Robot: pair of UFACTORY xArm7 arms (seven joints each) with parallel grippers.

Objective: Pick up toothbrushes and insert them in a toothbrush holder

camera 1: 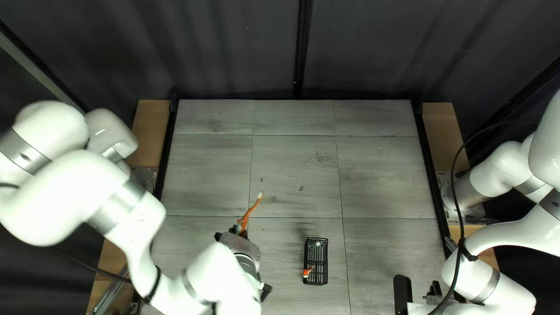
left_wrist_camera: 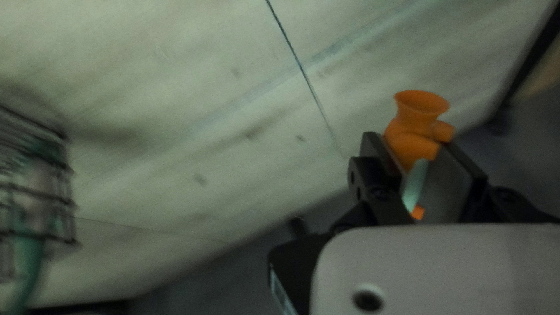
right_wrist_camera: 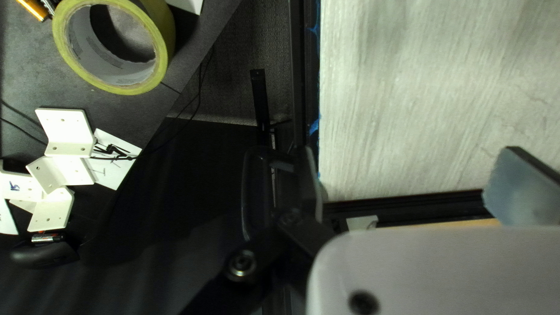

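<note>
My left gripper (camera 1: 238, 228) is low at the lower middle of the top left view, left of the black wire holder (camera 1: 315, 261). An orange toothbrush (camera 1: 252, 212) sticks out beyond it, pale tip up the view. In the left wrist view my left gripper (left_wrist_camera: 413, 156) is shut on the orange toothbrush (left_wrist_camera: 415, 125). The holder (left_wrist_camera: 68, 192) stands off to one side there, with a green toothbrush (left_wrist_camera: 29, 251) at it. An orange-and-white piece (camera 1: 308, 272) shows in the holder. My right gripper (camera 1: 434, 290) is near the table's right edge, and in the right wrist view my right gripper (right_wrist_camera: 408, 181) stands wide open.
The grey table (camera 1: 294, 169) has dark rails along its sides. Beyond its edge, the right wrist view shows a roll of yellow tape (right_wrist_camera: 160, 41) and white brackets (right_wrist_camera: 67, 131) on a dark surface. A black cable (camera 1: 454, 192) hangs along my right arm.
</note>
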